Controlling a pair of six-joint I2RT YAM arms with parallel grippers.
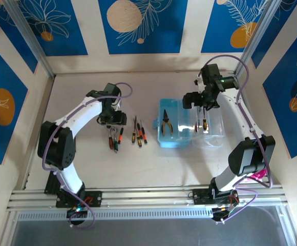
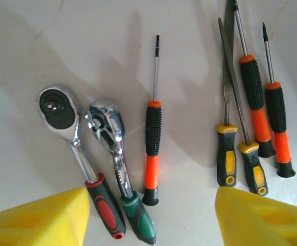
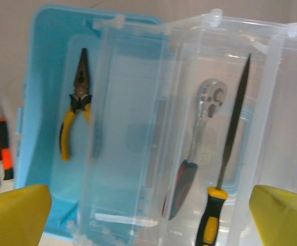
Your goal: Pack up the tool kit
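Yellow fingers (image 2: 36, 220) of the left gripper (image 1: 113, 123) stand spread apart, released and clamping nothing, low over a row of loose tools on the table (image 1: 153, 169) at the left of the scene. Between them lie the handle ends of a red-handled ratchet (image 2: 82, 159), which one finger partly covers, a green-handled ratchet (image 2: 119, 164) just beside it, and an orange-and-black screwdriver (image 2: 152, 148). Further right in the row lie two yellow-and-black hand tools (image 2: 226, 159) and two more orange screwdrivers (image 2: 256, 107), all with their tips pointing to the far side. Right of this row, near the middle of the table, the light-blue case (image 1: 171, 142) lies open with the yellow-handled pliers (image 1: 166, 125) inside it. Its clear lid (image 1: 216, 139) is folded out to the right, and in the lid lie a dark-red-handled ratchet (image 3: 202, 133) and a slim file (image 3: 230, 148) with a yellow-and-black handle, side by side. The right gripper (image 1: 205, 106) hovers over the far part of the lid, its fingers (image 3: 281, 215) wide apart, released and holding nothing.
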